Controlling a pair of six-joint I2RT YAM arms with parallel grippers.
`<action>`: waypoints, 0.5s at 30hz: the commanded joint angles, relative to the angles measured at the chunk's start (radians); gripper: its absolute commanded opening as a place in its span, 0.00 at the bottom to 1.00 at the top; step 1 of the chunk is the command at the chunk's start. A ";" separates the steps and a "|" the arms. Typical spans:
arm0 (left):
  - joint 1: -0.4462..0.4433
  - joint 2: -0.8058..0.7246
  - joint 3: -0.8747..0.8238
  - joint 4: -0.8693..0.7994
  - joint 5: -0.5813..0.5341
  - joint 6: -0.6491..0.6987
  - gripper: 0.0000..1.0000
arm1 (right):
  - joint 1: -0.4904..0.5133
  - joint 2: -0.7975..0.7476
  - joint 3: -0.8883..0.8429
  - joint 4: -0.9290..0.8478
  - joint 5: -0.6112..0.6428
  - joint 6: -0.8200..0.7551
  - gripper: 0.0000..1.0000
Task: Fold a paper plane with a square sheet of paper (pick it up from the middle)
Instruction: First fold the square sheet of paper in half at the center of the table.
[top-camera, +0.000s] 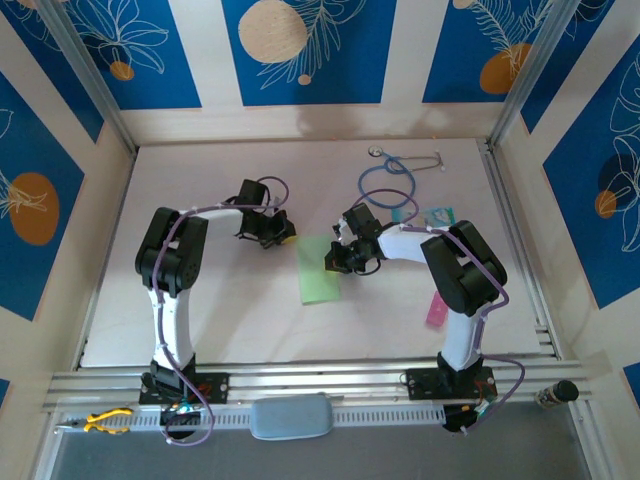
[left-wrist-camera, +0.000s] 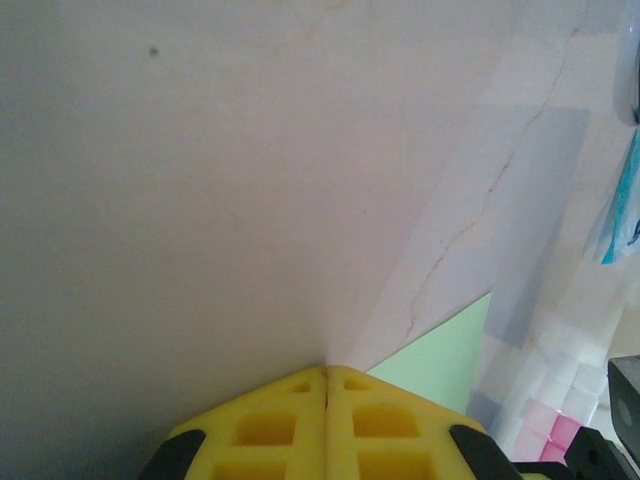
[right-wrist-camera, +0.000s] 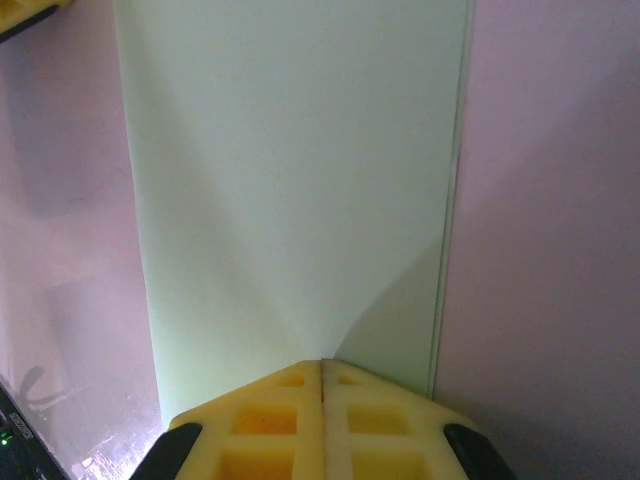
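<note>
The square sheet of paper (top-camera: 318, 270) lies flat at the table's middle as a light-green upright rectangle, with a doubled edge along its right side (right-wrist-camera: 455, 200). My right gripper (top-camera: 335, 262) is shut, its yellow fingertips (right-wrist-camera: 322, 363) low over the sheet's right edge, and nothing is visible between them. I cannot tell if they touch the sheet. My left gripper (top-camera: 283, 236) is shut too, just off the sheet's upper left corner. Its tips (left-wrist-camera: 327, 370) are over bare table, and a green corner of the sheet (left-wrist-camera: 440, 355) lies to their right. A paper plane is out of view.
A blue stethoscope (top-camera: 388, 180) lies at the back right, with a teal-and-white card (top-camera: 437, 214) just in front of it. A pink strip (top-camera: 437, 310) lies by the right arm's base. Yellow pliers (top-camera: 105, 420) and a grey pad (top-camera: 291, 416) sit on the near rail.
</note>
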 joint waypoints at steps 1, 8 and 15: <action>0.038 0.010 0.039 -0.027 -0.110 0.004 0.06 | 0.004 0.042 -0.055 -0.121 0.052 -0.014 0.00; 0.031 -0.107 -0.001 -0.005 -0.069 0.007 0.10 | 0.013 0.024 -0.061 -0.118 0.028 -0.016 0.00; -0.041 -0.279 -0.126 0.011 -0.029 0.049 0.10 | 0.033 -0.031 -0.081 -0.112 -0.006 0.005 0.00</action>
